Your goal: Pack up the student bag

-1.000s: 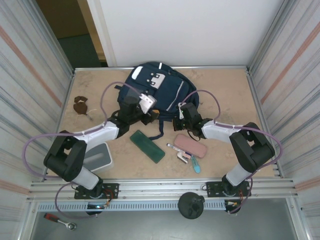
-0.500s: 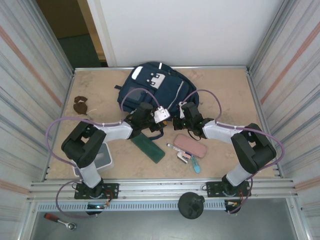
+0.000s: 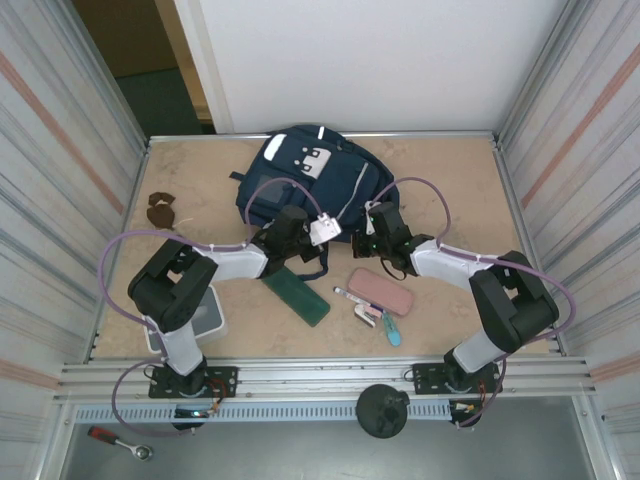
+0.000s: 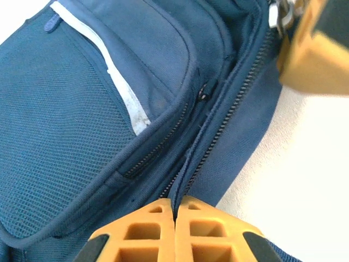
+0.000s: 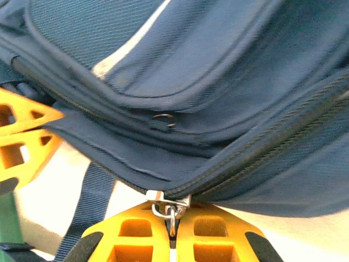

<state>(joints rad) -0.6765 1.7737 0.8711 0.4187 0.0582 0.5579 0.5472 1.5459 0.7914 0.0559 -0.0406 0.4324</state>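
Overhead, the student bag (image 3: 300, 170) is lying flat at the middle of the table's (image 3: 450, 180) far edge, with both arms reaching to its near rim. On that rim the left gripper (image 4: 174, 221) is pressing its jaws together on the bag's fabric, right beside the main zip track (image 4: 229, 120). Meanwhile the right gripper (image 5: 173, 234) is clamping its jaws on the metal zipper pull (image 5: 170, 210) at the track's end, near the left gripper's yellow fingers (image 5: 22, 136).

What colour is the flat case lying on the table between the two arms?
The flat case is dark green; the top external view shows it best.
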